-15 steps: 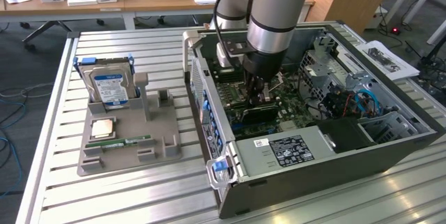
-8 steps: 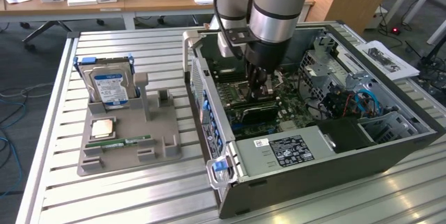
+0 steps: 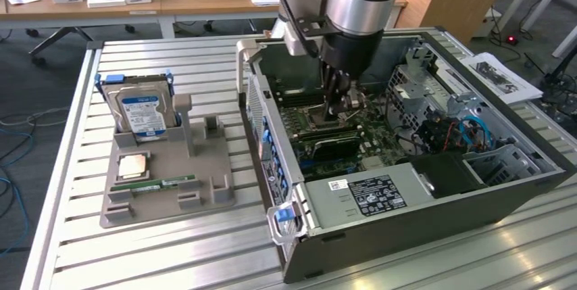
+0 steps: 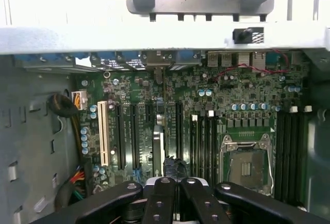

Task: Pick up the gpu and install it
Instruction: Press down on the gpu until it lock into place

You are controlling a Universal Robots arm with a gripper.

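The arm is reaching down into the open computer case [image 3: 406,215], which is lying on its side on the slatted metal table [image 3: 162,256]. The gripper [image 3: 345,109] is hanging just above the green motherboard [image 4: 232,100], near the middle of the case.

In the wrist view the black fingers [image 4: 206,198] are pressing together with no gap showing between their tips. Just past them the gpu [image 4: 158,144] is showing as a thin grey-dark strip, seen edge-on. It is standing on its long edge over the row of expansion slots, between the white slot [image 4: 104,131] and the processor socket [image 4: 246,168]. Its long axis is running parallel to those slots. One end is pointing away from the fingertips toward the case wall that is carrying the row of ports. The other end is disappearing behind the fingertips, but the fingers are not pinching its edge, only sitting beside it. I cannot tell whether the card is sitting fully down in a slot.

On the table at the exterior view's left, well apart from the gripper, a grey holder [image 3: 207,199] is sitting beside the case. A hard drive [image 3: 144,114] is standing upright in it, and a narrow green memory stick [image 3: 167,184] is lying flat on its nearer part.
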